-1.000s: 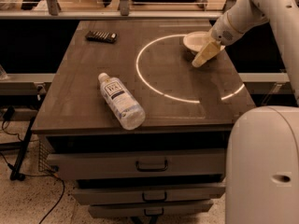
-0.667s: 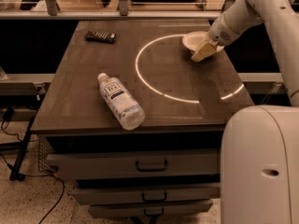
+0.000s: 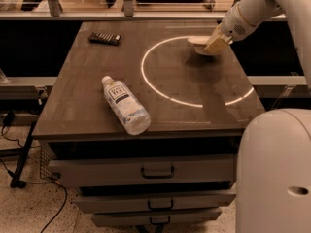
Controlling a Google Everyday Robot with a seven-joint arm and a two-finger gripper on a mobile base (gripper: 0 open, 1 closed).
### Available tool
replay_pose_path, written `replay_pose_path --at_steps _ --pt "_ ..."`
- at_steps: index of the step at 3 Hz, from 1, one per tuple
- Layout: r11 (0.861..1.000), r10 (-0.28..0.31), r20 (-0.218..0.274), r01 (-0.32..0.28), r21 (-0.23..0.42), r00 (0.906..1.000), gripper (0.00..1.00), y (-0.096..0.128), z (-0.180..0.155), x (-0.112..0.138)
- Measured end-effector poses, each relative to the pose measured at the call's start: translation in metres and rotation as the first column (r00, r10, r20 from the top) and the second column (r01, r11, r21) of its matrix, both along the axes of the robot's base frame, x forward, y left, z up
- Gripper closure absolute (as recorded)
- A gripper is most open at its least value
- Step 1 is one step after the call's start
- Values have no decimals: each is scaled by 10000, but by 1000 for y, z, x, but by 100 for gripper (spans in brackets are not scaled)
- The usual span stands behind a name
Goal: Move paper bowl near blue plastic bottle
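closest to me, low and to the right of the jaws, is the robot's big round white body. left of it are the table's drawers with dark handles, stacked under the top, and a black cable lies on the speckled floor. the dark table top starts above the drawers. the blue plastic bottle lies on its side there, far to the left of the jaws and much nearer to me than they are. its white cap points away from me and a bit left, and its fat end sits close to the front edge. a thin bright ring of light is drawn on the table top between the bottle and the jaws, and it runs under them. further back, by the right edge of the table, is the gripper. it comes down from the white arm that reaches in from the top right. its jaws are closed onto the right rim of the paper bowl, pinching it. the bowl sticks out to the left of the jaws and looks lifted a little, with a soft shadow on the wood below it. the bowl is well apart from the bottle. far left of the jaws, near the back of the table, lies a small dark flat thing.
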State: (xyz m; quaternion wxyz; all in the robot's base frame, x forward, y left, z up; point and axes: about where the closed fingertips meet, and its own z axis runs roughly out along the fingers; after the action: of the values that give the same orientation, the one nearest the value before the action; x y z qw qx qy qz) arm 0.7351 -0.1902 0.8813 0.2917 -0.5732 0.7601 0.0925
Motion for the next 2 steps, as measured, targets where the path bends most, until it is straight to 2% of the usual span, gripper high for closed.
replay_pose_path --at_steps 1,2 --pt "9999 124 142 -123 -45 9998 100 2 7 -3" --pt "9932 1158 698 -1162 8 9908 100 35 20 -10"
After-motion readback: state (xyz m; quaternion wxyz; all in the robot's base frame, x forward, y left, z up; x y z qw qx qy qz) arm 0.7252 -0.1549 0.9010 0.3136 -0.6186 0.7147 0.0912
